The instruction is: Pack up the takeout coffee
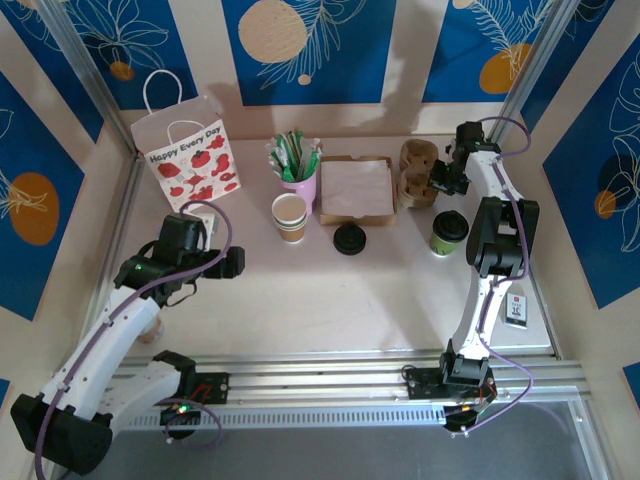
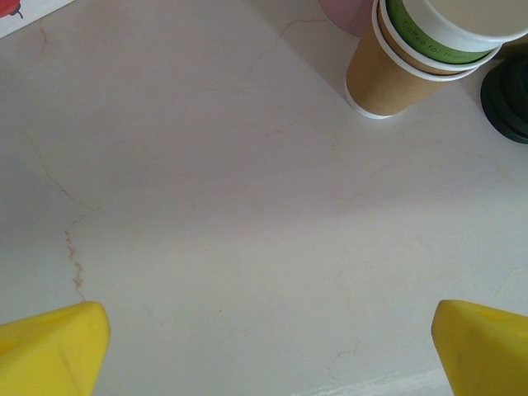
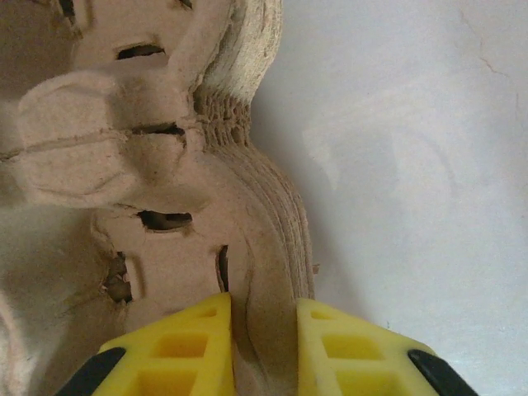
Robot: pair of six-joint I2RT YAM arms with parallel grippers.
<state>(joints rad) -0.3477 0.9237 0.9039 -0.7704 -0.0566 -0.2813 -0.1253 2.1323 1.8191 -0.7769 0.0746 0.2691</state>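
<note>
The takeout coffee, a green cup with a black lid, stands upright on the table at the right, in front of a stack of brown pulp cup carriers. My right gripper is at that stack's right edge. In the right wrist view its yellow fingers pinch the rim of the carrier stack, so my right gripper is shut on it. My left gripper hovers over bare table at the left. It is wide open, with both yellow fingertips far apart and nothing between them.
A strawberry-print paper bag stands back left. A pink cup of sachets, a stack of lidless paper cups, a loose black lid and a napkin box line the middle. The cup stack is ahead of my left gripper.
</note>
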